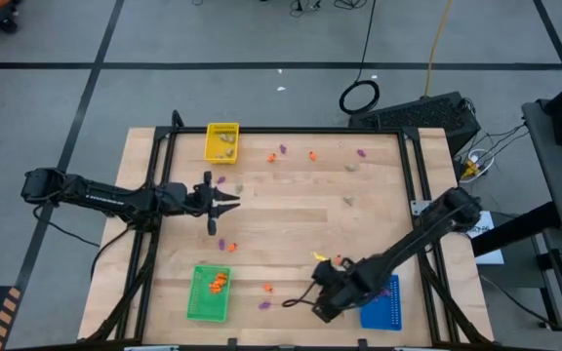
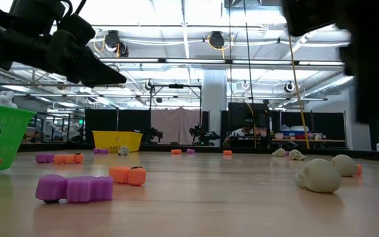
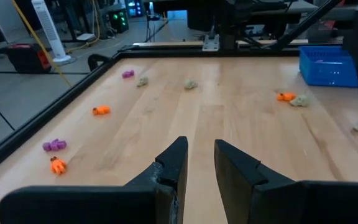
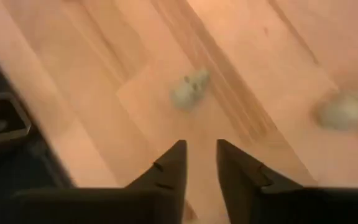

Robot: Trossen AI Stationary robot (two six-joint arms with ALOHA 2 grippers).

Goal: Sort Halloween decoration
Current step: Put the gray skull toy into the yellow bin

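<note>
Right claw: your right gripper hung slightly parted, empty, over a small beige-grey trinket on the wooden table.
Left claw: your left gripper hovered slightly apart, grasping nothing.

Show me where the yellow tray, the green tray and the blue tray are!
yellow tray (image 1: pixel 211 142), high view, on its left rim.
green tray (image 1: pixel 208 310), high view, on its bare floor near the bottom.
blue tray (image 1: pixel 383 315), high view, on its bare floor.

Table centre is open wood. Trays block the edges: yellow tray at 11 o'clock, green tray at 7, blue tray at 5. Trinkets dot 12 o'clock.
</note>
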